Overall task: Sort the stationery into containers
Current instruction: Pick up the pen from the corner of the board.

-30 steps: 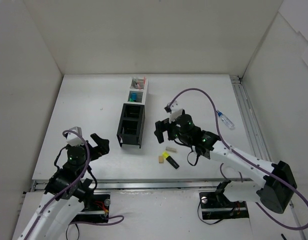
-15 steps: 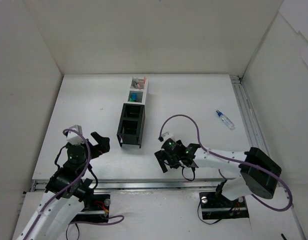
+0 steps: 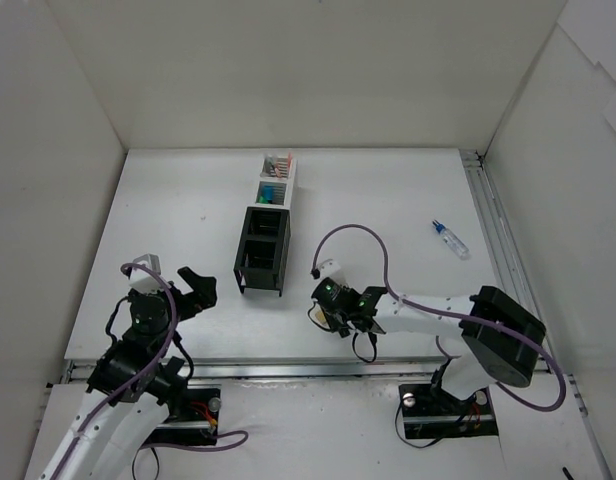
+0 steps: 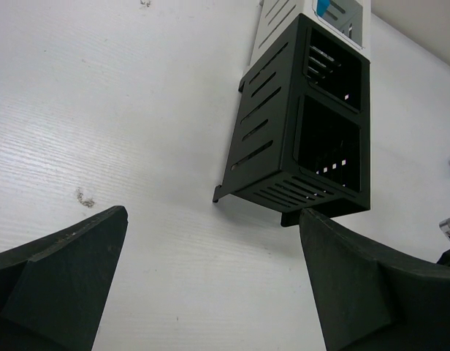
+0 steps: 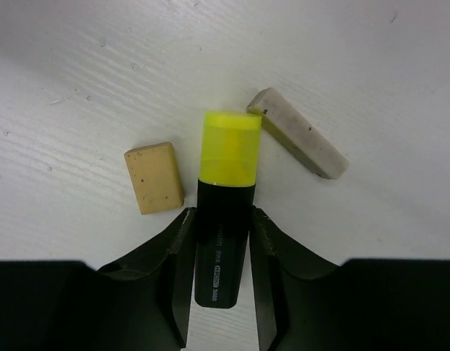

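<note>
A black highlighter with a yellow cap (image 5: pixel 230 150) lies on the white table, and my right gripper (image 5: pixel 222 216) is shut on its black body, a finger pressed against each side. A beige eraser block (image 5: pixel 154 178) sits just left of the cap and a greyer eraser (image 5: pixel 298 142) just right. From above, the right gripper (image 3: pixel 335 312) is low near the front edge, right of the containers (image 3: pixel 262 252). The row of containers has two black boxes (image 4: pixel 313 139) at the near end and two white ones (image 3: pixel 276 178) behind, holding coloured stationery. My left gripper (image 3: pixel 193 290) hangs open and empty, left of the row.
A small clear bottle with a blue cap (image 3: pixel 449 238) lies at the right side near a metal rail (image 3: pixel 493 240). White walls enclose the table on three sides.
The right arm has swung from beside the black boxes down toward the front edge, lowered over the highlighter and closed its jaws on it. The left arm has stayed put.
</note>
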